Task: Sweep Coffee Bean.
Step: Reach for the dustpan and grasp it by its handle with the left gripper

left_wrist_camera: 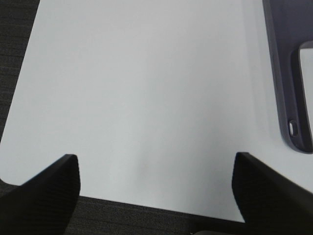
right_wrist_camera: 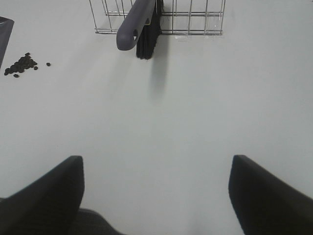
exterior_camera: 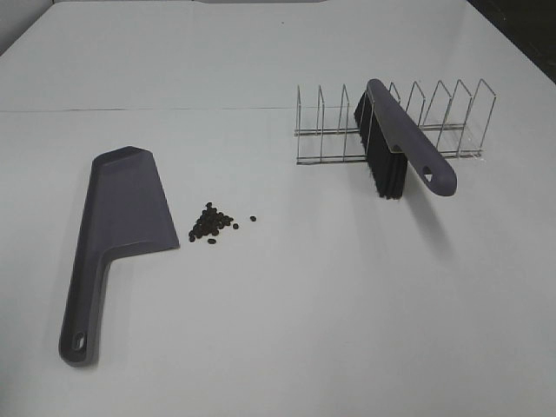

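A small cluster of dark coffee beans [exterior_camera: 211, 225] lies on the white table just right of the grey-purple dustpan [exterior_camera: 117, 226], with one bean [exterior_camera: 253, 218] a little apart. The beans also show in the right wrist view [right_wrist_camera: 20, 64]. The grey brush [exterior_camera: 400, 143] with black bristles stands in a wire rack [exterior_camera: 434, 122]; it also shows in the right wrist view [right_wrist_camera: 139, 22]. Neither gripper shows in the high view. My left gripper [left_wrist_camera: 156, 188] is open and empty over the table's near edge, with the dustpan handle [left_wrist_camera: 288, 73] beside it. My right gripper [right_wrist_camera: 156, 188] is open and empty, well short of the brush.
The white table [exterior_camera: 304, 330] spans nearly the whole high view. Dark carpeted floor [left_wrist_camera: 19, 58] shows beyond the table's edge in the left wrist view. The wire rack [right_wrist_camera: 195, 19] stands at the back right.
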